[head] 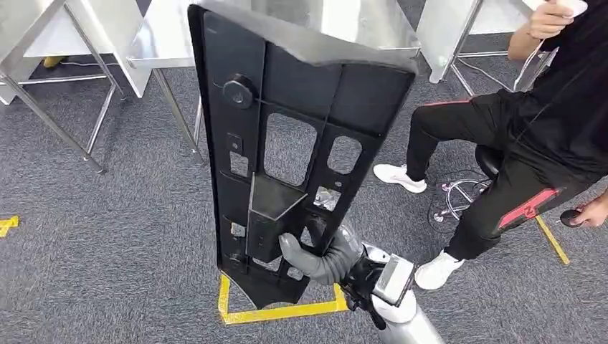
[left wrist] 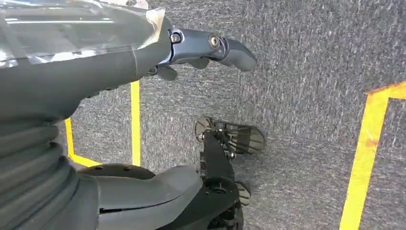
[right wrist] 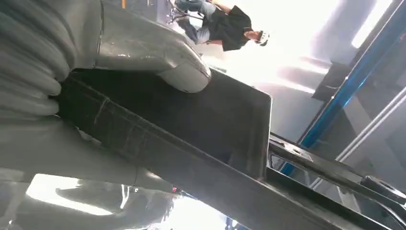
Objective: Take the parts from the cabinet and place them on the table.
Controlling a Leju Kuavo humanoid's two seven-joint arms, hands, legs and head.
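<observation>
The right hand (head: 315, 252) gripped the lower end of a long black plastic panel (head: 287, 143), its grey thumb (right wrist: 158, 57) pressed on a raised box-like rib of the part while the rest of the hand wrapped the panel's edge from the other side. The panel stood nearly upright in front of the robot, tilted a little, its wide top end reaching up in front of a shiny metal table (head: 358, 25) and its pointed lower end hanging above a yellow tape corner (head: 276, 312) on the grey carpet (head: 107, 236). Cut-out openings and a round black knob (head: 239, 91) showed on the panel's face. The left hand (left wrist: 206, 45) hung over the carpet with nothing in it, one dark finger stretched out straight and others bent under it; yellow floor lines (left wrist: 368, 143) ran beneath. To the right of the panel a person in black trousers with red stripes (head: 516, 172) sat on a stool (head: 487, 161), white shoes on the carpet.
</observation>
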